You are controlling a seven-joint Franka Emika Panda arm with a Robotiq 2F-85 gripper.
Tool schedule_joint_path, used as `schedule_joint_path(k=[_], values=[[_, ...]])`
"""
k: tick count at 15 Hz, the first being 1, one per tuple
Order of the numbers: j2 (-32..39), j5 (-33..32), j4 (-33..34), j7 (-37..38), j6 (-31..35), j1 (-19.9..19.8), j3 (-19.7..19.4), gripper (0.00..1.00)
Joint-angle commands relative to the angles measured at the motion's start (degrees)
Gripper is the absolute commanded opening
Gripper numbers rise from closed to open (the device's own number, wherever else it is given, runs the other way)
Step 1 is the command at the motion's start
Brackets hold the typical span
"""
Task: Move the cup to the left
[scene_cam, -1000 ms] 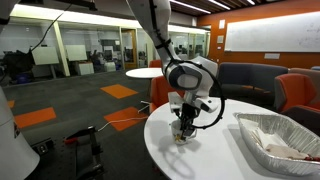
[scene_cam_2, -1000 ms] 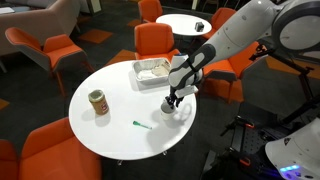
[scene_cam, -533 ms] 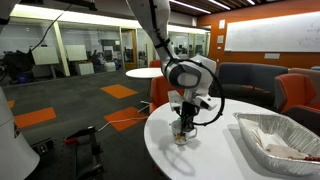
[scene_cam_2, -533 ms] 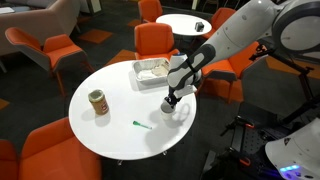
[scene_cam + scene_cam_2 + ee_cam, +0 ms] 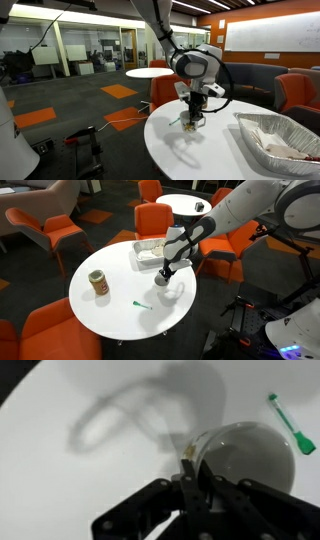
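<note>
The cup (image 5: 245, 455) is a small white mug. In the wrist view its rim sits between my gripper's (image 5: 192, 465) dark fingers, which are shut on its wall. In an exterior view the cup (image 5: 192, 123) hangs under the gripper (image 5: 193, 115), a little above the round white table (image 5: 190, 155). In another exterior view the gripper (image 5: 162, 276) is over the table's right half. The cup's shadow falls on the tabletop beside it.
A green marker (image 5: 140, 305) lies on the table (image 5: 110, 315) near the cup and shows in the wrist view (image 5: 290, 423). A brown jar with a pale lid (image 5: 98, 282) stands at the left. A foil tray (image 5: 152, 250) sits at the far edge. Orange chairs surround the table.
The gripper has risen from the tabletop with the cup in it and shifted sideways, towards the tray side in one view. Jar, marker and tray have not moved.
</note>
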Motion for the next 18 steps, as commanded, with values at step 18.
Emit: schedule_joint_path(k=[18], values=[[22.25, -2.95, 38.83, 9.70, -21.70, -1.57, 0.12, 0.03]])
